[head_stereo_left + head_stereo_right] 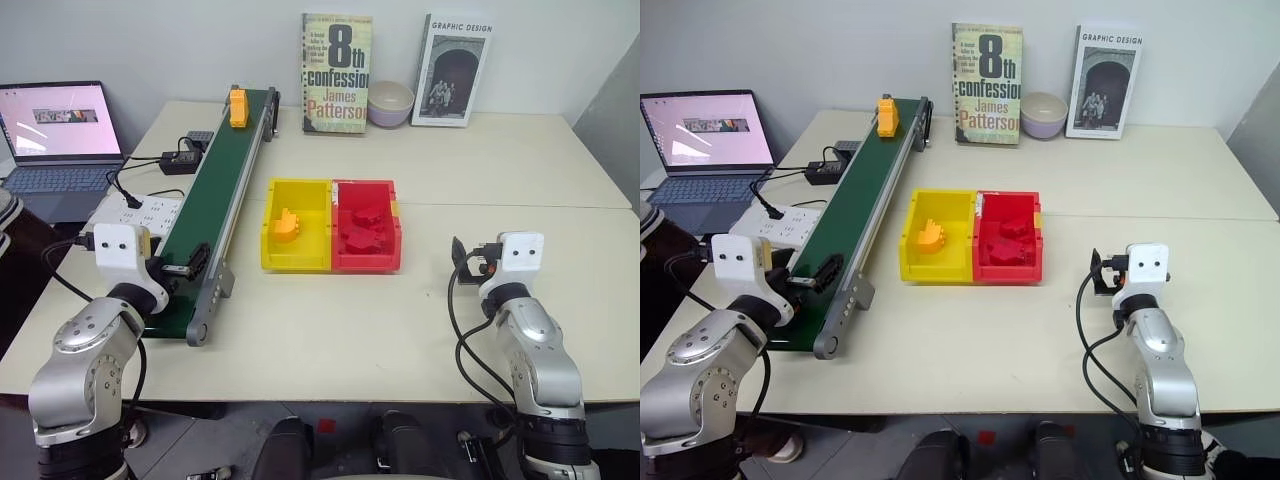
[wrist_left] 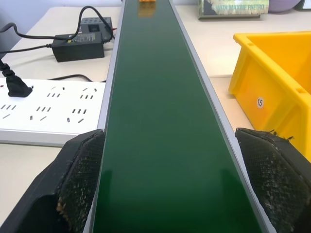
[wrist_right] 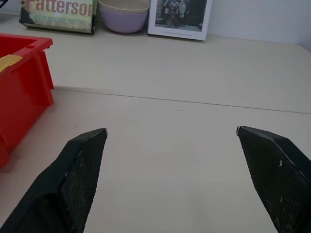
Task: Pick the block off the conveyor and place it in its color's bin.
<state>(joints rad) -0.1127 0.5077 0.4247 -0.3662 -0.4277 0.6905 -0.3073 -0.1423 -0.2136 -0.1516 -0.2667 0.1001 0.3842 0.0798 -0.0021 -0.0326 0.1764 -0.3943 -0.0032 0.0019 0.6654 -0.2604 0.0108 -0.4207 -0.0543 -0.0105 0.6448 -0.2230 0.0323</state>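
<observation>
Left tool (image 2: 165,187): spread wide, nothing gripped, held level over the near end of the conveyor (image 1: 215,205), one finger outside each silver rail as seen from the wrist. Risk judged here: if the tool is lowered or drifts sideways, a finger could be caught on a rail or dragged by the belt.

Power strip (image 1: 140,213), adapter (image 1: 178,160) and cables are noted just beside the conveyor on its left; a snag is possible if the left arm swings outward.

The block (image 1: 238,107) is seen at the far end of the belt, well apart from the left tool. If it is carried down the belt, closing too early or too late would mean a miss, or the block could be knocked over the end onto the counter (image 1: 320,330). A skewed block might be pinched by a corner and slipped.

The yellow bin (image 1: 296,226) lies just right of the conveyor, touching the red bin (image 1: 366,226); an orange piece already sits in it. A release made too far right would put the block in red.

Right tool (image 3: 172,179): released, empty, over bare counter, well apart from both bins; little hazard is judged there.
</observation>
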